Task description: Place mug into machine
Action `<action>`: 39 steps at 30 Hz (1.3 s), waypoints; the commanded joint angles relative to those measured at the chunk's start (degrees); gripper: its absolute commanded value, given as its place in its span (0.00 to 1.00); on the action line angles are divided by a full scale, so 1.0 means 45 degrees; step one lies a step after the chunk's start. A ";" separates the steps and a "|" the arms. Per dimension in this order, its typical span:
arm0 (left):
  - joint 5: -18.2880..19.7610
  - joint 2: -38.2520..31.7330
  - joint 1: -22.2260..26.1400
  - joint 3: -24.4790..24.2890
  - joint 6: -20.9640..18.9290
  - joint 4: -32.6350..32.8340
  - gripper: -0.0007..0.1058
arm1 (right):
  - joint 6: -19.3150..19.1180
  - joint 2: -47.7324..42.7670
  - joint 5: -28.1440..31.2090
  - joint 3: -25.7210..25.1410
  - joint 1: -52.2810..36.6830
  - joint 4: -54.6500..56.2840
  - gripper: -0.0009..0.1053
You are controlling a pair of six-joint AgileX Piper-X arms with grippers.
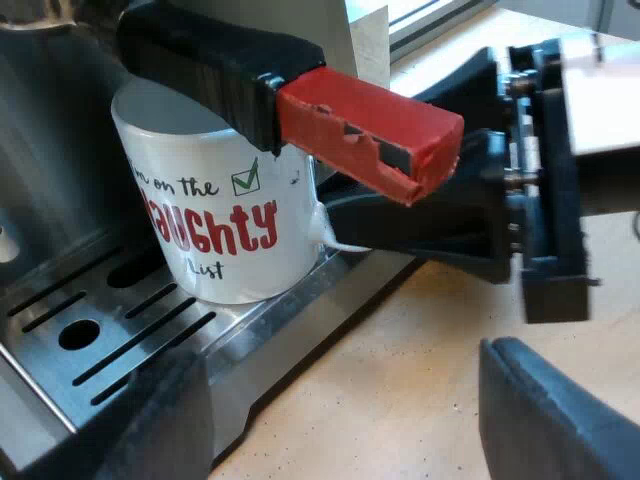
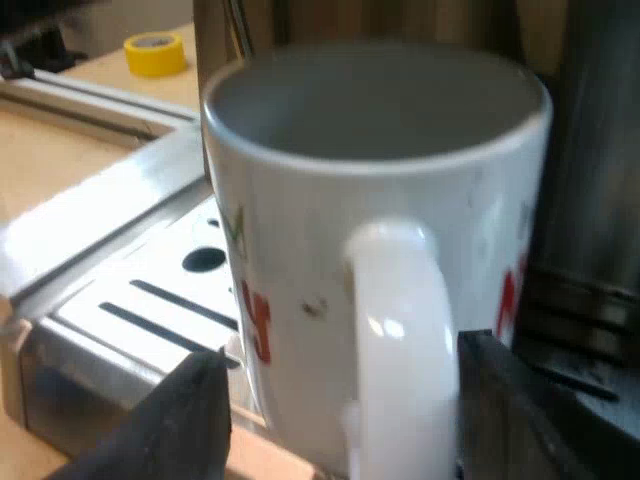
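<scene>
My left gripper [image 1: 340, 425] hangs empty, its fingers wide apart, low over the wooden table [image 1: 400, 370] just beside the espresso machine [image 1: 50, 150]. From there I see the white mug [image 1: 225, 215] standing upright on the slotted drip tray [image 1: 110, 340], right under the holder's dark handle with its red end [image 1: 370, 135]. My right gripper [image 2: 345, 420] is at the mug's handle [image 2: 400, 320], fingers parted on either side of it rather than clamped. I judge the placing not yet done. What is left is moving the mug further in on the tray, then drawing the right arm clear without nudging the mug.
</scene>
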 commanded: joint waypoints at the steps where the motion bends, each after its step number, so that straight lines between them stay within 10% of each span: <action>1: 0.0070 -0.0021 0.0014 -0.0018 -0.0161 -0.0213 0.56 | 0.0140 0.0360 -0.0112 -0.0415 -0.0336 -0.0197 0.50; 21: 0.0382 -0.0021 0.0014 -0.0018 -0.0196 -0.0213 0.56 | 0.0223 0.2164 0.0105 -0.2932 -0.0536 0.0252 0.50; 39: 0.0326 -0.0062 0.0014 -0.0634 -0.0196 0.0238 0.56 | 0.0223 0.0620 0.0558 -0.2262 0.0250 0.2966 0.50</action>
